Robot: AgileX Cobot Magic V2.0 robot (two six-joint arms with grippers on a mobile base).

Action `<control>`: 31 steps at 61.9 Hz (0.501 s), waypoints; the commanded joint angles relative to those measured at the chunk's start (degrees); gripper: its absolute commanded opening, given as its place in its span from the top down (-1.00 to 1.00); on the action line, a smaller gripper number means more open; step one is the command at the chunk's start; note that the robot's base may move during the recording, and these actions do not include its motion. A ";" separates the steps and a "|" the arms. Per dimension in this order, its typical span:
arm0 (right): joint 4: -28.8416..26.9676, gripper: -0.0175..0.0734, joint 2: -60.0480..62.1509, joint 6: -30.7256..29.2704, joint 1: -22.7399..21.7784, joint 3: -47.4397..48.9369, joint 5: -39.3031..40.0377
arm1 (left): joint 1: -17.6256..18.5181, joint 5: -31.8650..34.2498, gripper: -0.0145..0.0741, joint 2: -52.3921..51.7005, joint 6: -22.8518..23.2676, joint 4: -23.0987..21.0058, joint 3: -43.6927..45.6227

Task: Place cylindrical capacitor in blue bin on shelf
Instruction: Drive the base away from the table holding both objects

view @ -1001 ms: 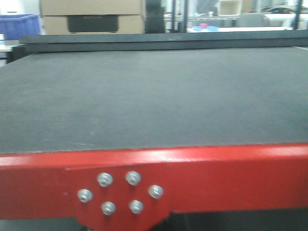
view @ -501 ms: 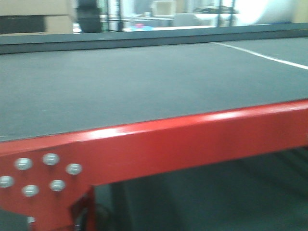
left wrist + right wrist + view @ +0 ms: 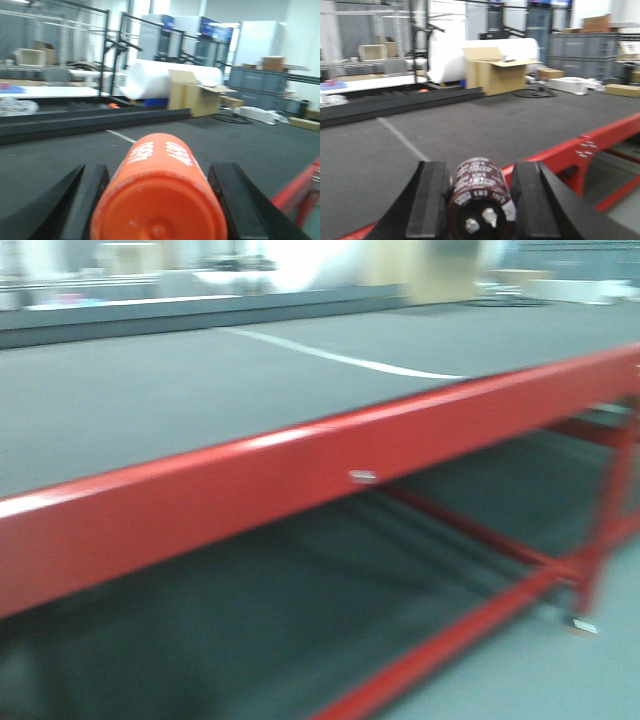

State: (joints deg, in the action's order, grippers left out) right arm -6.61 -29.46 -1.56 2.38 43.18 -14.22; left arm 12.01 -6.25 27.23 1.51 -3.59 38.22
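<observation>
A cylindrical battery cell, an orange can printed with white "4680", lies between the black fingers (image 3: 87,200) of my left gripper (image 3: 159,170), which is shut on it with its flat end facing the camera. My right gripper (image 3: 479,167) is shut on the cylindrical capacitor, a dark brown can (image 3: 480,197) that has two metal terminals on its end. My left gripper hangs over a dark grey tabletop, my right one in front of the table's red edge. The shelf and the blue bin are out of view.
A long table with a red frame (image 3: 300,455) and a grey top (image 3: 150,390) runs diagonally across the front view, with red braces (image 3: 470,530) beneath. Beyond it stand an open cardboard box (image 3: 495,75), a big white roll (image 3: 170,75), black racks (image 3: 107,50) and grey cabinets (image 3: 260,82).
The front view has swung to the right along the red table. The bolted plate has left the frame, and a further table leg and lower braces have come into sight.
</observation>
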 commanded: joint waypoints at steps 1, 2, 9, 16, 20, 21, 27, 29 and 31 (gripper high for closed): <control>0.50 0.98 0.11 -0.22 0.10 0.07 1.35 | 0.33 1.25 0.92 -0.27 0.13 -0.40 0.13; 0.50 0.98 0.11 -0.22 0.10 0.07 1.35 | 0.33 1.25 0.92 -0.27 0.13 -0.40 0.13; 0.50 0.98 0.11 -0.22 0.10 0.07 1.35 | 0.33 1.25 0.92 -0.27 0.13 -0.40 0.13; 0.50 0.98 0.11 -0.22 0.10 0.07 1.35 | 0.33 1.25 0.92 -0.27 0.13 -0.40 0.13; 0.50 0.98 0.11 -0.22 0.10 0.07 1.35 | 0.33 1.25 0.92 -0.27 0.13 -0.40 0.13; 0.50 0.98 0.11 -0.22 0.10 0.07 1.35 | 0.33 1.25 0.92 -0.27 0.13 -0.40 0.13; 0.50 0.98 0.11 -0.22 0.10 0.07 1.35 | 0.33 1.25 0.92 -0.27 0.13 -0.40 0.13; 0.50 0.98 0.11 -0.22 0.10 0.07 1.35 | 0.33 1.25 0.92 -0.27 0.13 -0.40 0.13; 0.50 0.98 0.11 -0.22 0.10 0.07 1.35 | 0.33 1.25 0.92 -0.27 0.13 -0.40 0.13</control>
State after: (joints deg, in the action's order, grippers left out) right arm -6.61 -29.46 -1.56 2.38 43.18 -14.22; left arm 12.01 -6.25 27.23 1.51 -3.59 38.22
